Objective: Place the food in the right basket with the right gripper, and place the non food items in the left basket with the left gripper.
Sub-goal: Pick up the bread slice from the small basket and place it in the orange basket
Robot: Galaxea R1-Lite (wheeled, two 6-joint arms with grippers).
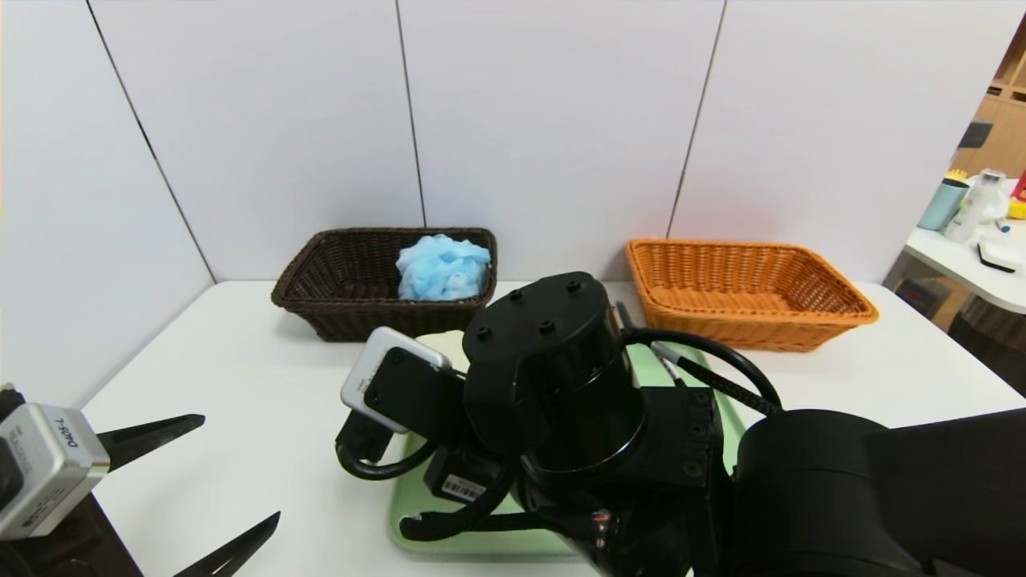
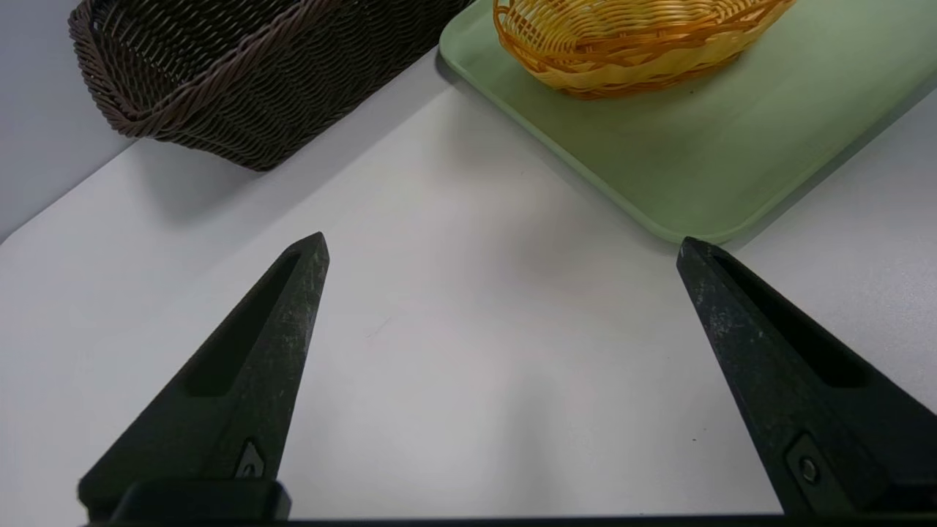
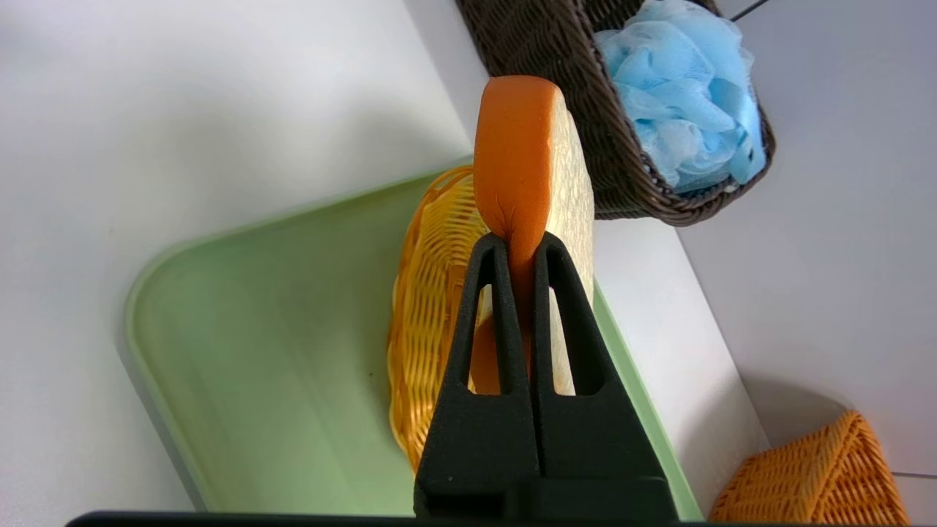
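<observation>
One tool, the right tool [image 3: 520, 249], is clamped on a bread slice [image 3: 538, 157] above the green tray [image 3: 241, 329], so carrying it over to the orange basket [image 1: 745, 292] seems next, while the left tool [image 2: 505, 252] waits open over the counter [image 2: 454, 329] beside that tray.

A white counter [image 1: 240, 377] stood against pale grey wall panels [image 1: 553, 120], which were split by thin dark vertical seams and closed in the counter's back and left edges. Past its right edge stood a second white table [image 1: 974, 268] carrying a teal cup [image 1: 944, 204], a clear bottle [image 1: 976, 204] and other small clutter. Behind that rose wooden shelving [image 1: 1002, 120]; light fell evenly and left soft shadows.
</observation>
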